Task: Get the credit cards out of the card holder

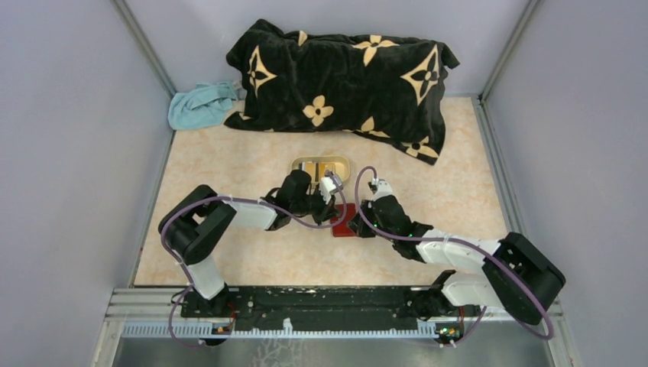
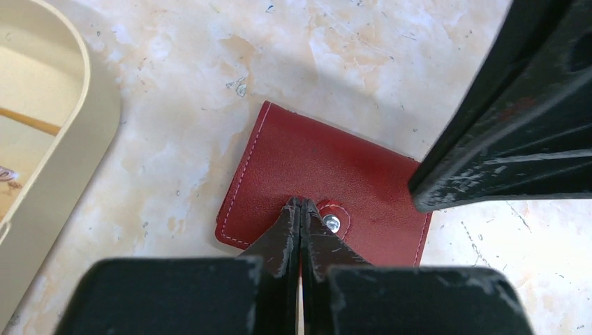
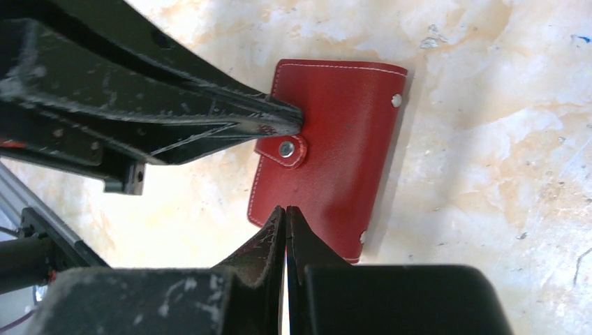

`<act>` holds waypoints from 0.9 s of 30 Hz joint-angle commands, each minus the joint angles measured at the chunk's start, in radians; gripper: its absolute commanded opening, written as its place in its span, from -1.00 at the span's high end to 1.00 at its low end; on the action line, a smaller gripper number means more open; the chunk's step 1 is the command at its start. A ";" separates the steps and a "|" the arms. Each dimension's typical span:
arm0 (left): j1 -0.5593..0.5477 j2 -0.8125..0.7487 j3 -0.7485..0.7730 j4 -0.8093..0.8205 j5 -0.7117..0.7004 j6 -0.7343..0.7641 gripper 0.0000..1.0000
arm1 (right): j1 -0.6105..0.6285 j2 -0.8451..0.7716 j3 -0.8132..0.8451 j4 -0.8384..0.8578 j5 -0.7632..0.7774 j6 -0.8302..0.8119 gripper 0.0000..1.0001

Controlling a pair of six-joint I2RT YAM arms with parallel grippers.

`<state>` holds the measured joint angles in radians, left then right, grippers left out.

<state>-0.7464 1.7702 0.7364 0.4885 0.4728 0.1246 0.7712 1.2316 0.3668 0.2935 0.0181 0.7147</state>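
The dark red card holder (image 1: 344,222) lies folded shut on the table, its tab (image 2: 334,222) snapped down; it also shows in the right wrist view (image 3: 335,146). My left gripper (image 2: 300,202) is shut, its tips resting on the cover just left of the tab's snap. My right gripper (image 3: 285,208) is shut, its tips over the holder's near edge. In the top view both grippers, left (image 1: 335,208) and right (image 1: 359,223), meet over the holder. No credit cards show at the holder. Dark and yellow flat pieces, perhaps cards, lie in the tray.
A beige oval tray (image 1: 321,160) stands just behind the holder, and its rim (image 2: 77,139) is at the left of the left wrist view. A black blanket with gold flowers (image 1: 344,76) and a blue cloth (image 1: 200,105) lie at the back.
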 commanded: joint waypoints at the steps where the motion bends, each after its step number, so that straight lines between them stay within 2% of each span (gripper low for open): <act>1: -0.008 -0.021 -0.046 -0.079 -0.060 -0.032 1.00 | 0.061 -0.081 0.074 -0.089 0.036 -0.052 1.00; 3: -0.010 -0.044 -0.055 -0.059 -0.072 -0.044 0.99 | 0.122 -0.093 0.100 -0.138 0.077 -0.055 1.00; 4: -0.011 -0.056 -0.060 -0.051 -0.076 -0.048 0.90 | 0.149 -0.097 0.107 -0.159 0.097 -0.047 1.00; 8: -0.016 -0.114 -0.081 -0.021 -0.118 -0.067 0.31 | 0.195 -0.105 0.038 -0.104 0.103 0.027 1.00; 9: -0.017 -0.132 -0.087 -0.018 -0.132 -0.070 0.25 | 0.195 -0.107 0.012 -0.086 0.103 0.044 1.00; 11: -0.020 -0.177 -0.090 -0.038 -0.188 -0.082 0.23 | 0.195 -0.114 -0.022 -0.073 0.110 0.066 1.00; 16: -0.045 -0.389 -0.165 0.004 -0.438 -0.125 0.20 | 0.195 -0.137 -0.039 -0.140 0.145 0.072 1.00; 17: -0.045 -0.425 -0.177 0.015 -0.480 -0.157 -0.06 | 0.196 -0.140 -0.037 -0.154 0.155 0.068 1.00; 18: -0.044 -0.457 -0.192 0.039 -0.529 -0.197 -0.54 | 0.196 -0.142 -0.034 -0.168 0.167 0.065 1.00; 19: -0.042 -0.466 -0.207 0.078 -0.560 -0.215 -0.89 | 0.195 -0.141 -0.031 -0.182 0.182 0.065 1.00; 20: -0.041 -0.468 -0.214 0.085 -0.575 -0.226 -0.98 | 0.196 -0.142 -0.026 -0.193 0.198 0.066 1.00; 22: -0.038 -0.449 -0.203 0.081 -0.570 -0.226 -0.99 | 0.195 -0.138 -0.014 -0.218 0.220 0.062 1.00; 24: -0.037 -0.418 -0.170 0.042 -0.506 -0.201 -0.99 | 0.194 -0.140 -0.014 -0.218 0.229 0.064 1.00; 27: -0.038 -0.395 -0.129 -0.024 -0.431 -0.191 -0.84 | 0.181 -0.148 -0.036 -0.197 0.232 0.072 1.00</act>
<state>-0.7830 1.3445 0.5568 0.5240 -0.0170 -0.0601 0.9642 1.1172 0.3145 0.0727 0.2081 0.7715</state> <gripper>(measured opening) 0.951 0.005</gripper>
